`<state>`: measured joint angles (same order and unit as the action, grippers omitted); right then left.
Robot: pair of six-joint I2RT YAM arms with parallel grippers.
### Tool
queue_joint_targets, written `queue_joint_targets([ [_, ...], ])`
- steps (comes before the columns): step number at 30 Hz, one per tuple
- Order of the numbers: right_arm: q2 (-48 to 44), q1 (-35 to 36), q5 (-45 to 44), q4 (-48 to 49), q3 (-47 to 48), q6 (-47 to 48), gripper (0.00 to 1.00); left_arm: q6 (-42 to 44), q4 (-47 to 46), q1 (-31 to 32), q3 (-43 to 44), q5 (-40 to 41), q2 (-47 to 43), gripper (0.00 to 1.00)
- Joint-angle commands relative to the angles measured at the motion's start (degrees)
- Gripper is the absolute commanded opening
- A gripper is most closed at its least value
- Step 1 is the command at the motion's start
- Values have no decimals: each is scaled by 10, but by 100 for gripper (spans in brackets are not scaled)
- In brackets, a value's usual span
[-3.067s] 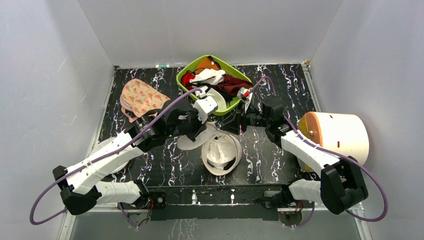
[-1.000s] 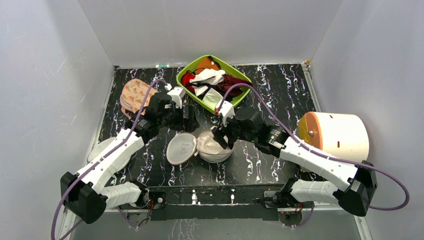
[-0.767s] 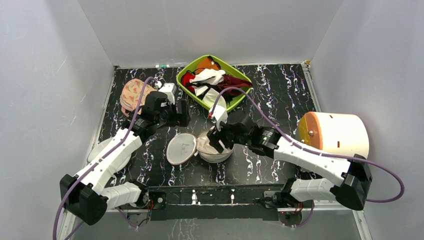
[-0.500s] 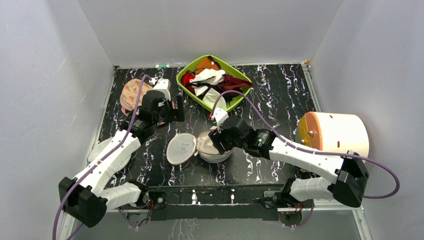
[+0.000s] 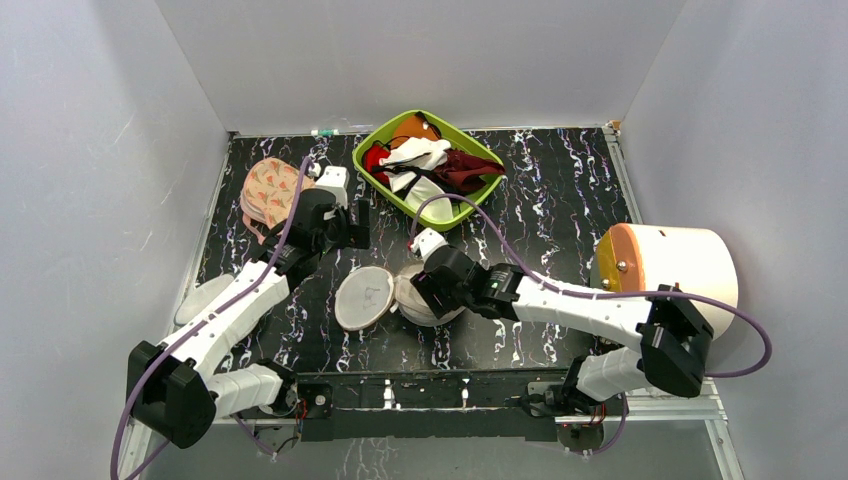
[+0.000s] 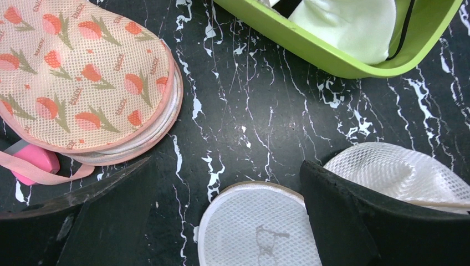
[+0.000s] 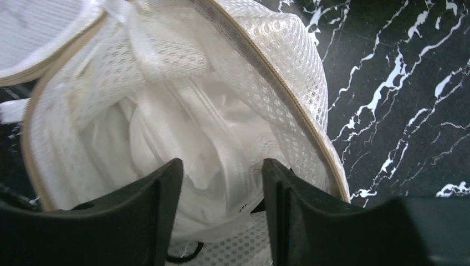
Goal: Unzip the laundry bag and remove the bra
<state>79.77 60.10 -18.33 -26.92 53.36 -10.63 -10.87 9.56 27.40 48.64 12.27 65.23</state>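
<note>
**Black, white-veined surface** (image 5: 560, 200): walled on three sides.

**L arm** (image 5: 235, 300): reaches fwd from near-L base, forearm angled toward ctr. L hand (image 6: 226, 164) hangs above bare surface, pointing down. Its fingers are spread to full width and hold nothing. It sits btw. peach case (image 6: 77, 72) and lid (image 6: 260, 233) of laundry bag (image 7: 288, 50), touching neither.

**R arm** (image 5: 580, 305): stretched low from near-R base toward ctr, wrist tipped down. R hand (image 7: 221, 166) is inside the open bag, fingers abt. half apart w/ white fabric filling the gap. Firm grip or mere contact: cannot tell.

**Cylindrical container** (image 5: 680, 270): cream w/ orange end, on its side at R edge, well apart from the rest.

**Green bin** (image 5: 400, 200): rear ctr, heaped w/ red, white and orange garments.

**Peach case:** rear L, orange-and-green flower print, closed.

**Laundry bag:** cream-white mesh, near ctr of surface, unzipped, body gaping upward.

**Lid:** flipped open to L of bag body, lying flat, small dark mark on it.

**Bra** (image 7: 166, 127): white, crumpled inside bag body, around R hand's fingers.
</note>
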Motion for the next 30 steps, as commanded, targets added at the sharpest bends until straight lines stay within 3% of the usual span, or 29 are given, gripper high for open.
queue_joint_targets([
  [1, 23, 8, -59, 12, 19, 9, 46, 11, -19, -2, -18, 10, -28, 98],
  [4, 32, 12, -47, 30, 26, 13, 26, 10, -22, -2, -19, 8, -32, 98],
  [11, 18, 18, -29, 22, 45, 19, 0, 12, -23, -2, -20, 5, -29, 98],
  [22, -146, 18, 54, 163, -25, -3, 0, 12, -27, -2, -21, -14, -30, 98],
  [30, -195, 18, 55, 180, -24, -36, 0, 23, -51, -2, -29, -96, -38, 98],
])
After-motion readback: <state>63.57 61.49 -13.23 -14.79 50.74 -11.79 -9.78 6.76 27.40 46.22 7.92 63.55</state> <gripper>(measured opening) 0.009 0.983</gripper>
